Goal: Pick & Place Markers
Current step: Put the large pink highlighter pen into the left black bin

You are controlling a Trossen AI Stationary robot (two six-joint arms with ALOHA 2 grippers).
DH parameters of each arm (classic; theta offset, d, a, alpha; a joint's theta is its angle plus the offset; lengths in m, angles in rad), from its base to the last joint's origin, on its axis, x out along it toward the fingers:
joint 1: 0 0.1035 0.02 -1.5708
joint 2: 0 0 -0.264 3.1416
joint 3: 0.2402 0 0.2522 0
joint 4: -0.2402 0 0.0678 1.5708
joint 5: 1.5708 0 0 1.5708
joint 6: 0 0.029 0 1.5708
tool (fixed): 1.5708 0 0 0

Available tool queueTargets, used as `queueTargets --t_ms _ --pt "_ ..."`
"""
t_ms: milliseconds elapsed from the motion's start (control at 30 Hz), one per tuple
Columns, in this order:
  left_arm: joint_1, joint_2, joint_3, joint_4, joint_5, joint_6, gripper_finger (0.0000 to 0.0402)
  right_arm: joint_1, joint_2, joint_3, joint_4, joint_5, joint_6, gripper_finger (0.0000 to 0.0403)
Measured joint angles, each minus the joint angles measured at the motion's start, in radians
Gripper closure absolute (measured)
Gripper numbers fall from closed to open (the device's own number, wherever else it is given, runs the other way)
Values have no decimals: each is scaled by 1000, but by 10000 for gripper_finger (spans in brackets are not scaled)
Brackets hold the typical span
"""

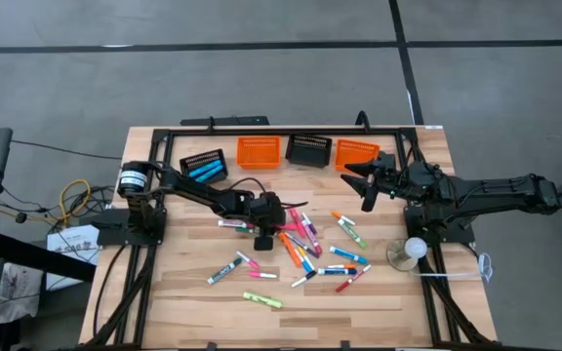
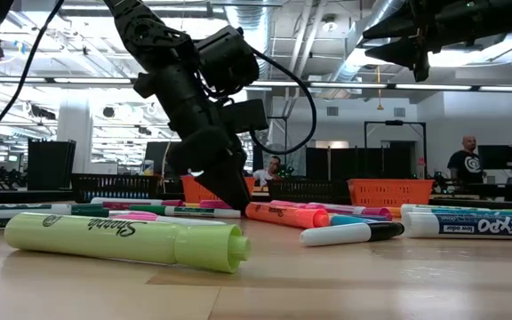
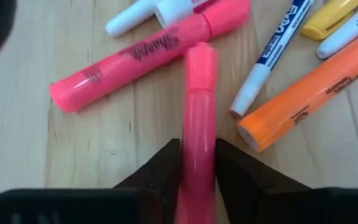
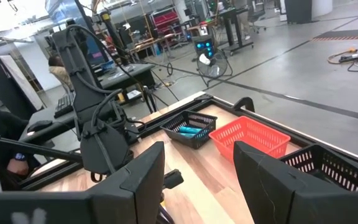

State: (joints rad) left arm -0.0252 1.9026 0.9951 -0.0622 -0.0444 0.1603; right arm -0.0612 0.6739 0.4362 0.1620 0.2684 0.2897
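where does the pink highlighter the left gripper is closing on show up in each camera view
High view: partly hidden under the left gripper at the marker pile's left edge.
Low view: not distinguishable; the gripper's dark fingers reach the table there.
Left wrist view: the pink plastic highlighter runs lengthwise between the fingers.
Right wrist view: not in it.
Shared landmark: the thick orange highlighter, lying beside the gripper.

— What can you read on the table?
— "Sharpie" in script on the fat yellow-green highlighter [image 2: 123, 238] nearest you, and on the pink highlighter barrel [image 3: 148, 53].
— Anything else?
— "EXPO" and "low odor" on the white blue-banded dry-erase marker [image 2: 474, 225].
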Motion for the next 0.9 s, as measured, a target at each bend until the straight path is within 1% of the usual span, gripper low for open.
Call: queueTargets --t_ms 200,333,567,767,900 --pt "-3 0 -1 7 -8 -1 331 0 0 0 0 0 0 219" --pt "-5 1 3 11 -9 -9 328 0 0 0 0 0 0 219" --pt "-5 5 52 16 -18 -8 330 0 0 0 0 0 0 219" --pt "-7 4 55 6 -11 -27 329 0 0 0 0 -1 0 219" --pt "-7 -34 55 -32 -9 -46 329 0 0 0 0 -1 0 219"
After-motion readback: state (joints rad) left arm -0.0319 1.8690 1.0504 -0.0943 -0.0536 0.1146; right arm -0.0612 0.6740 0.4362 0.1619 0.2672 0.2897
